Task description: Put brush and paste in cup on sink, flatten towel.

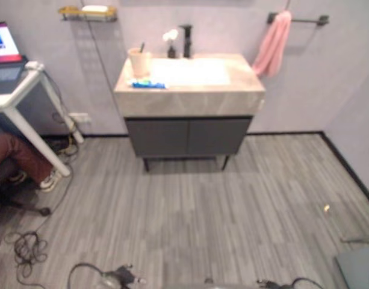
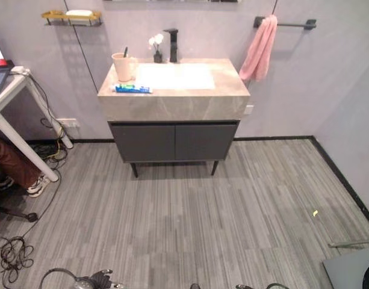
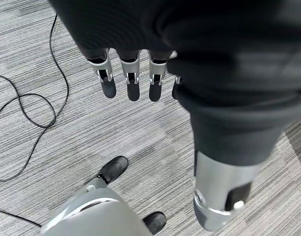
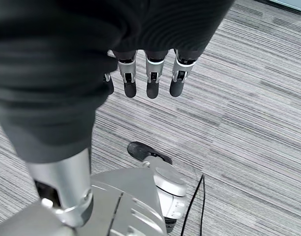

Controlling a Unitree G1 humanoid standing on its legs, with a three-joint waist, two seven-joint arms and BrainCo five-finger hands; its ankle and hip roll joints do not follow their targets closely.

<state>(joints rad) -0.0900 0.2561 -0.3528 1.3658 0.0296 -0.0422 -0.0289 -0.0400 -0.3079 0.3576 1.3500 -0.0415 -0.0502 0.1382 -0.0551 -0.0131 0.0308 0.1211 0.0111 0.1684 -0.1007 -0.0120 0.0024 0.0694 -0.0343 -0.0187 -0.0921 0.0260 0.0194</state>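
A beige cup (image 1: 138,62) stands at the sink counter's (image 1: 190,91) back left corner with a dark brush handle sticking out of it. A blue and green paste tube (image 1: 149,84) lies flat on the counter in front of the cup. A pink towel (image 1: 272,44) hangs bunched from the left end of a dark wall bar (image 1: 304,20). My left hand (image 3: 133,73) hangs over the floor, fingers straight, holding nothing. My right hand (image 4: 150,73) hangs the same way, far from the sink.
A dark tap (image 1: 186,40) and a small vase of white flowers (image 1: 171,43) stand behind the basin. A white desk (image 1: 18,96) with a laptop and a seated person's leg (image 1: 21,158) are at the left. Cables (image 1: 27,247) lie on the grey plank floor.
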